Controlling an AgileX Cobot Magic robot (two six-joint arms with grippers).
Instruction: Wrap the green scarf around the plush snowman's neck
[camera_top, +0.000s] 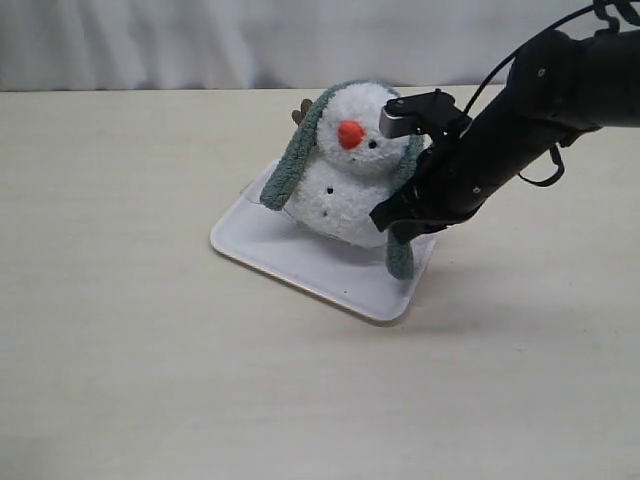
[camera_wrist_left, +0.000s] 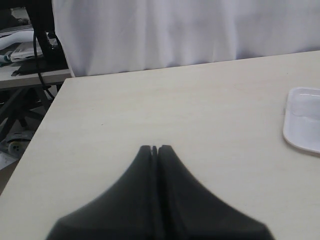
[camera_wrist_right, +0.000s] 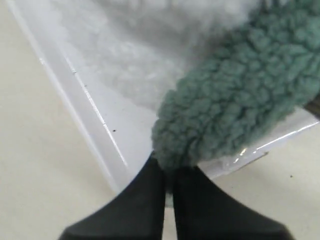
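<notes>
Exterior view: the snowman (camera_top: 345, 195) leans on a white tray (camera_top: 265, 250) on the table (camera_top: 140, 380). The scarf (camera_top: 292, 165) lies over the top of its head like a hood, not at the neck (camera_top: 338, 162). The scarf's 2 ends hang down the sides: 1 at about 9 o'clock of the body, the other at about 4 o'clock, reaching down to the tray.

The right gripper (camera_top: 402, 232) is at that 4 o'clock end. The right wrist view shows its jaws clenched with the fuzzy tip of the scarf pinched between them (a sliver of green shows in the gap). The left gripper (camera_wrist_left: 155, 148) is clenched on nothing over bare table, with only an edge of the tray in sight, and it does not appear in the exterior view.

I judge the task as begun but well short of done. The scarf is on the snowman, yet only draped, with 0 turns around the neck. What seems left is to bring the band down off the head into the crease, then carry the held end across so the 2 ends overlap.
</notes>
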